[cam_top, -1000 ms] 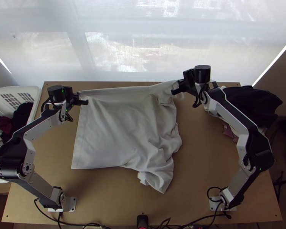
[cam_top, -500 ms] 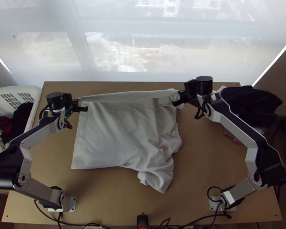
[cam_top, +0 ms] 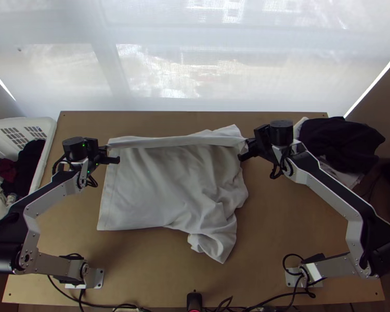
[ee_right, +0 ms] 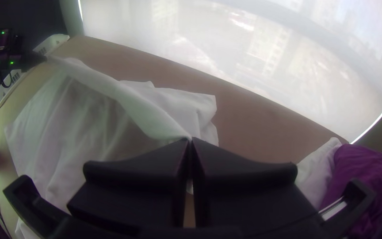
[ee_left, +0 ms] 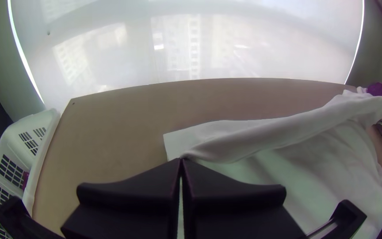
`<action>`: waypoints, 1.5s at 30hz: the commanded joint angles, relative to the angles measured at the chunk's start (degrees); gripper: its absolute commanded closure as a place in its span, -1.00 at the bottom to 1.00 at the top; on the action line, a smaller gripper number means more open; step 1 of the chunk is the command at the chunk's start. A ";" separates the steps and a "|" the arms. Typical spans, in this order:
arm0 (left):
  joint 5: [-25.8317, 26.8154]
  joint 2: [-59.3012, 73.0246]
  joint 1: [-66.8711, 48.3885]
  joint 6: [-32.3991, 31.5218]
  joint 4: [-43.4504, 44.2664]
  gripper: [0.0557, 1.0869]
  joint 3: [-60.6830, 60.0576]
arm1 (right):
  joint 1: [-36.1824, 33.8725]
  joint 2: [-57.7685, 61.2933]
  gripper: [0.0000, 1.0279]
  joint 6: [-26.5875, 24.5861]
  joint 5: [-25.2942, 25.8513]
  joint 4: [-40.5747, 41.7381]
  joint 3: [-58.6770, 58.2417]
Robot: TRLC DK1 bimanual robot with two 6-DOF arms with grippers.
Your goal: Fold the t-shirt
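Across the desk (cam_top: 153, 275) the shirt (cam_top: 158, 187) lies spread but rumpled toward the right; left fingers (ee_left: 138, 188) and right fingers (ee_right: 142, 172), closed tight, pinch opposite ends of its far strip (cam_top: 179, 141); most cloth lies nearer the arms' bases (cam_top: 95, 278), likely the fold's direction

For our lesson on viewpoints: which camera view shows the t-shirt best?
The top view: it shows nearly the whole t-shirt, including its rumpled near corner. The left wrist view shows the held band closely; the right wrist view shows that band and cloth beyond.
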 commanded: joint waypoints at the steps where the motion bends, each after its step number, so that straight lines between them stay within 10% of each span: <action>1: 0.04 -1.88 -0.16 0.04 0.38 0.94 -2.93 | 0.32 -2.60 0.95 0.06 0.06 0.09 -4.51; 45: -0.04 -4.69 -1.83 -0.22 -0.15 0.94 -10.49 | 4.01 -9.28 0.95 0.33 -0.47 -0.35 -15.32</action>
